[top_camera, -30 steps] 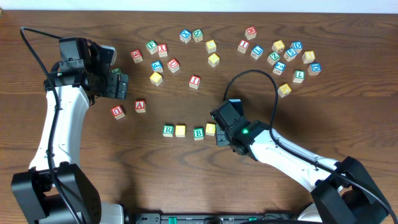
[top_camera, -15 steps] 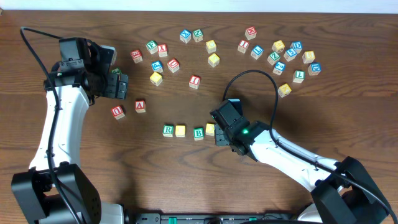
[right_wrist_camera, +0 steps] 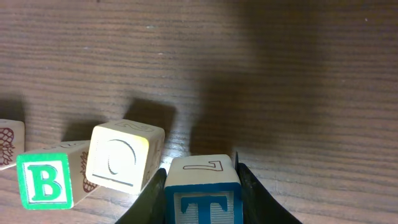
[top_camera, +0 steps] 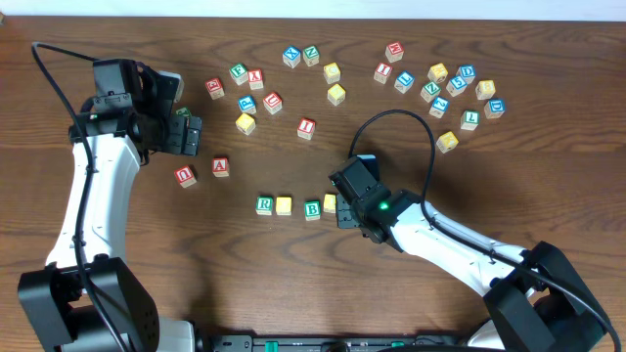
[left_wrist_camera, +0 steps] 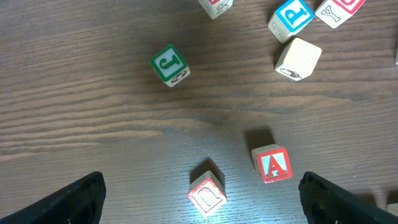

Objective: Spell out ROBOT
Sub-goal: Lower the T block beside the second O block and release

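Your right jaws are clamped on the T cube (right_wrist_camera: 202, 198), a blue letter in a blue border, at the bottom centre of the right wrist view. Just beside it to the left sits the O cube (right_wrist_camera: 124, 157), pale with a yellow edge and turned a little askew. Left of that is the B cube (right_wrist_camera: 45, 180), lettered in green. From overhead, the row lies low in the middle of the counter (top_camera: 225, 284) and starts with the green R cube (top_camera: 264, 205) and a yellow cube (top_camera: 284, 205).

Your left jaws stand wide apart, holding nothing, at the left of the overhead frame. Their wrist view shows a red A cube (left_wrist_camera: 272, 165), a red-lettered cube (left_wrist_camera: 207, 194) set cornerwise and a green J cube (left_wrist_camera: 169, 65). Other loose cubes are scattered across the top, well apart from the row.
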`<state>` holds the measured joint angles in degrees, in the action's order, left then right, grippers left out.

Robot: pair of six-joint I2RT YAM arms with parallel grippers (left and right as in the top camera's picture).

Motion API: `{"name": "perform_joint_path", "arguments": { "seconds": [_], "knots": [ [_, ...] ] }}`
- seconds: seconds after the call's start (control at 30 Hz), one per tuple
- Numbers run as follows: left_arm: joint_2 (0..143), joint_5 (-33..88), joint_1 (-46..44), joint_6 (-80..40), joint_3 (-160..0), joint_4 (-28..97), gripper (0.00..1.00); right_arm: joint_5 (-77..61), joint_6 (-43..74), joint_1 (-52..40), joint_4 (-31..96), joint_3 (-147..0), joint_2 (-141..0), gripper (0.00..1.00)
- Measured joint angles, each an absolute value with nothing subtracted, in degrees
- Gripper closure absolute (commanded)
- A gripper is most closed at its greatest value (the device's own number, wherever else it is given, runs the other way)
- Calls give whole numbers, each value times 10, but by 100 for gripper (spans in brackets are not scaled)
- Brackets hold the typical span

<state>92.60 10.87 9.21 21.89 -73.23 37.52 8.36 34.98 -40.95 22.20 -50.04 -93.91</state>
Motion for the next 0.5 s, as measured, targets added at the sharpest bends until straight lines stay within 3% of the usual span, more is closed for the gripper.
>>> {"name": "perform_joint_path", "arguments": {
  "seconds": [0.5],
  "knots": [
    [926, 109, 92, 219, -732, 375, 2, 84, 350, -409, 208, -500, -953, 99]
  ]
}}
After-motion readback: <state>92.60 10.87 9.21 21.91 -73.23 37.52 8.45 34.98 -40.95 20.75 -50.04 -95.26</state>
